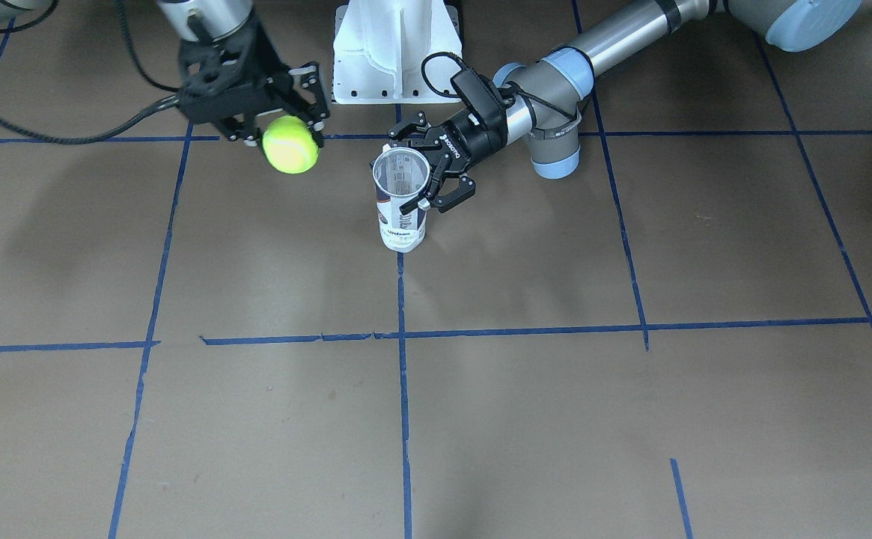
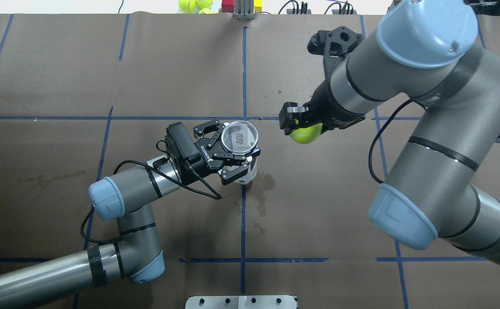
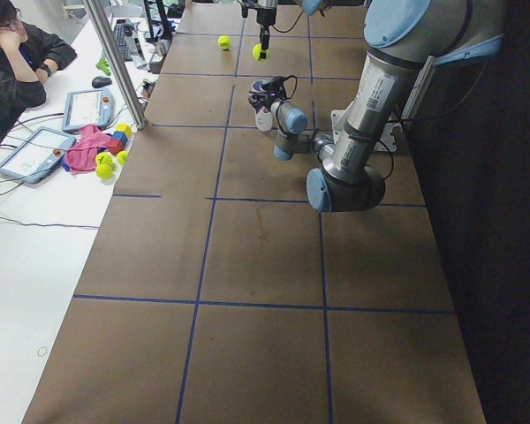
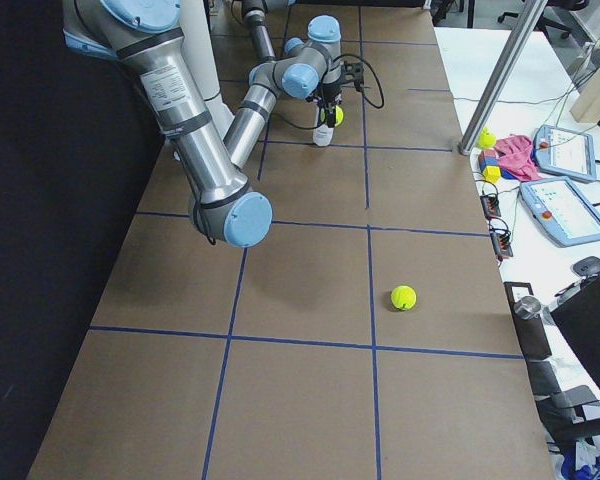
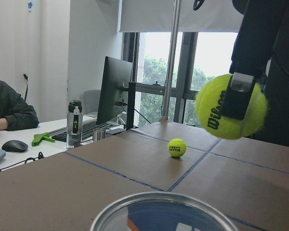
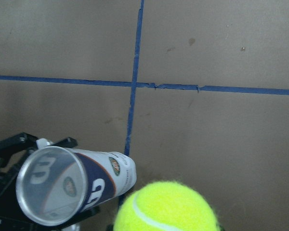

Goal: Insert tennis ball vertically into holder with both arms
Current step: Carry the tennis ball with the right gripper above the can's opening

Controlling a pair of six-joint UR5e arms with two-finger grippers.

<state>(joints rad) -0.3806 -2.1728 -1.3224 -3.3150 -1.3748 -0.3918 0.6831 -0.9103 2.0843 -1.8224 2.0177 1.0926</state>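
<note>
Findings, clock directions taken on the overhead view.

1. The holder (image 2: 242,143), a clear tennis-ball tube with a white and navy label, stands upright on the table (image 2: 61,64). Its metal-rimmed open mouth faces up. It is on the centre blue tape line (image 2: 242,223).
2. The left gripper (image 2: 234,148) reaches in from 8 o'clock. Its fingers are clamped on opposite sides of the holder, just under the rim.
3. The right gripper (image 1: 284,133) points downward, with its fingers pressed together on a yellow tennis ball (image 2: 307,134). The ball is held clear of the table.
4. The held ball lies at 3 o'clock from the holder's mouth, near it but apart. In the left wrist view it sits above rim level.
5. A second tennis ball (image 4: 403,297) rests on the table, well apart from the holder and beside a tape line.
6. The white pedestal (image 1: 398,52) stands at 6 o'clock from the holder.
</note>
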